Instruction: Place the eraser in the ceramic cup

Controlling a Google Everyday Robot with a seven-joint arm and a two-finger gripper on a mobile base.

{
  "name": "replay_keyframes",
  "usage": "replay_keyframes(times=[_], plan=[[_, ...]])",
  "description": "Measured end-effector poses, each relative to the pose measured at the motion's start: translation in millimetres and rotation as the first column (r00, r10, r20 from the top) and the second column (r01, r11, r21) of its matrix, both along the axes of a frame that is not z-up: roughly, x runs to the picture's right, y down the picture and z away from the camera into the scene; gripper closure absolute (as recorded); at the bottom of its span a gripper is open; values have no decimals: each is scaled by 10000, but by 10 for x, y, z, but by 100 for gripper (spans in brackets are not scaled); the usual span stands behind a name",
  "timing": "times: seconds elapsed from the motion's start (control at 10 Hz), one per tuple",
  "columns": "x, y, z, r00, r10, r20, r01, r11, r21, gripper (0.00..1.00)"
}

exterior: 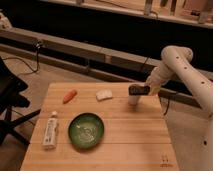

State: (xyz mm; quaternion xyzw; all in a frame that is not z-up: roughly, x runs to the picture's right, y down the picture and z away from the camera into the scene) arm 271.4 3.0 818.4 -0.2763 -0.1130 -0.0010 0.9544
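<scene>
With the gripper (138, 90) right above the ceramic cup (133, 100), its jaws' state impossible to tell, and the seeming eraser (104, 94) lying on the table (125, 142) left of the cup, grasping it likely comes next.

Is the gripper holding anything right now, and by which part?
Cannot tell: the gripper hangs right over the white cup, and any hold there is hidden from view.

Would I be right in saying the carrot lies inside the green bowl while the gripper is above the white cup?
Not quite: the camera view shows the carrot lying on the table, apart from the green bowl. The gripper is indeed above the white cup.
</scene>
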Motion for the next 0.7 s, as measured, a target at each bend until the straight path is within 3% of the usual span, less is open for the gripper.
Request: replay_keyframes(times=[0.4,0.7], plan=[[41,-221,142,9992,49,-407,-35,9994,338,20],[87,-272,92,9989,146,-437,-125,9987,496,20]])
